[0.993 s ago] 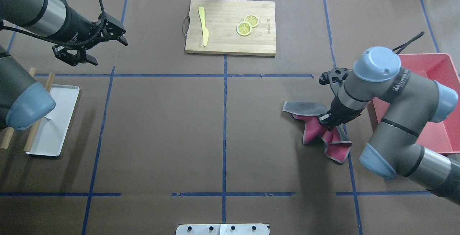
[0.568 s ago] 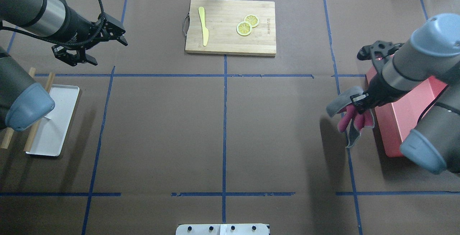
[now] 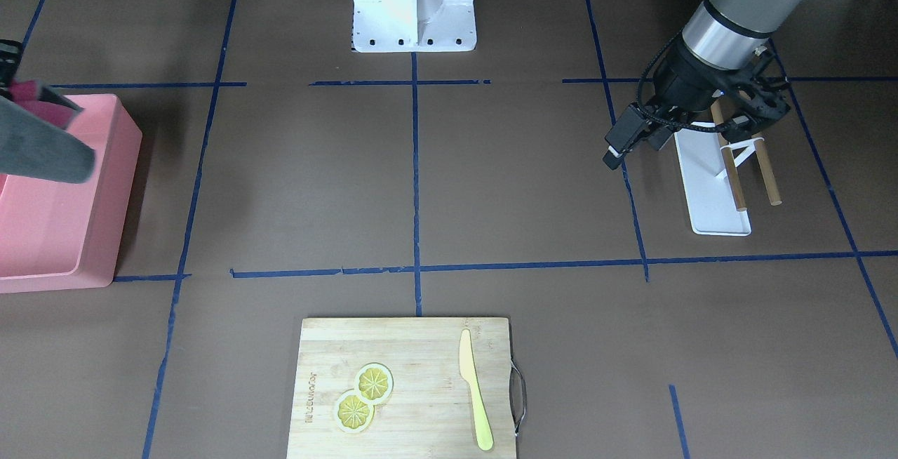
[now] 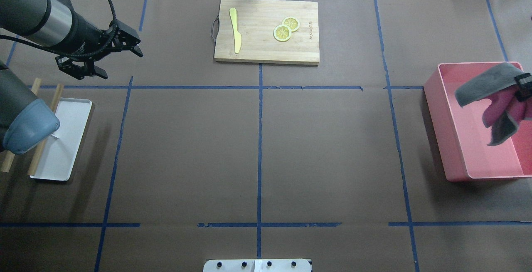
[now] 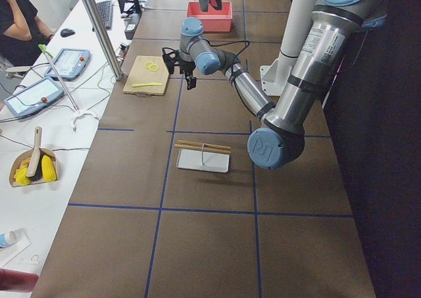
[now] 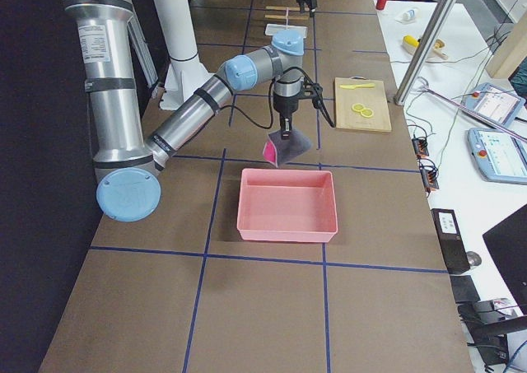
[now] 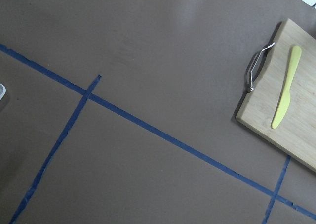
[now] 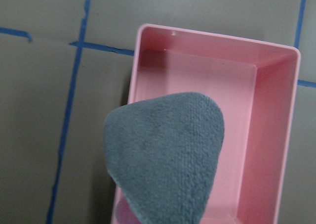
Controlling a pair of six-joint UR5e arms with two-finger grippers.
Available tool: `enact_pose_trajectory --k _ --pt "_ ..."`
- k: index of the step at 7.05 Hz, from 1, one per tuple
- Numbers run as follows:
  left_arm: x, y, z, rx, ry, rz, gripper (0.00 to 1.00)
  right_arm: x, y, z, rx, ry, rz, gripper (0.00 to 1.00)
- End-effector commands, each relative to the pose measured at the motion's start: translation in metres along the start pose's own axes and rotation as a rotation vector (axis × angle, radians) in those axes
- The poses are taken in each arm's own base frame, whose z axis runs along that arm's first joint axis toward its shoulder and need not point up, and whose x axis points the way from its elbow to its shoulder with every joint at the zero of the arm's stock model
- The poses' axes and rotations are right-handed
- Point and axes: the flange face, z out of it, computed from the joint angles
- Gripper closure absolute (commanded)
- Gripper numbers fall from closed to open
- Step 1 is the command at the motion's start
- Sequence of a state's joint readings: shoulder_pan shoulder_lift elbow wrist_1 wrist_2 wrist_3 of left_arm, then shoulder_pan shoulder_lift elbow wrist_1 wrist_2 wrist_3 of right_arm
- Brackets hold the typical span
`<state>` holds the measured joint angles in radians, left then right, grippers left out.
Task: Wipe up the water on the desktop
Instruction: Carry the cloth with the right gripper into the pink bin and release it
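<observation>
The desktop [image 4: 324,147] is dark brown with blue tape lines; I see no water on it. My right gripper [image 4: 522,88] is at the view's right edge, shut on a grey and pink cloth [image 4: 494,97]. The cloth hangs over the open pink bin [image 4: 440,122]. The side view shows the cloth [image 6: 284,149] held above the bin [image 6: 288,204]. In the right wrist view the grey cloth [image 8: 168,155] covers part of the bin [image 8: 266,135]. My left gripper [image 4: 120,64] is open and empty above the far left of the desktop.
A bamboo cutting board [image 4: 266,51] with a yellow knife [image 4: 235,30] and two lemon slices [image 4: 286,29] lies at the far middle. A white tray [image 4: 66,139] with wooden sticks [image 4: 45,126] lies at the left under my left arm.
My right gripper has lifted the cloth off the desktop and carried it right, over the pink bin. My left gripper has barely moved.
</observation>
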<state>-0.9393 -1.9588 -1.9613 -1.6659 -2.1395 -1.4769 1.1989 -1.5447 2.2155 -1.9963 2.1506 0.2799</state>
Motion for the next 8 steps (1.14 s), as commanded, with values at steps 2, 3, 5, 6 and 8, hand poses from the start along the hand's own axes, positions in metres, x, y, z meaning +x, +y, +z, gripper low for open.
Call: enact_pose_trajectory --k 2,3,5,6,8 --pt "-0.002 0.000 0.001 0.000 -0.003 0.010 0.00 0.065 0.004 0.076 -0.160 -0.063 0.027 0.92" --pt "-0.002 -0.001 0.000 0.002 -0.003 0.009 0.00 0.075 -0.006 0.094 -0.135 -0.073 0.015 0.88" --pt "-0.001 0.001 -0.002 0.002 0.002 0.013 0.00 0.078 -0.036 0.115 -0.117 -0.083 0.002 0.85" --pt "-0.001 0.001 -0.003 0.002 0.002 0.013 0.00 0.075 -0.038 0.123 -0.132 -0.083 -0.005 0.77" --pt "-0.001 0.001 -0.003 0.002 0.002 0.013 0.00 0.074 -0.038 0.123 -0.130 -0.083 -0.007 0.00"
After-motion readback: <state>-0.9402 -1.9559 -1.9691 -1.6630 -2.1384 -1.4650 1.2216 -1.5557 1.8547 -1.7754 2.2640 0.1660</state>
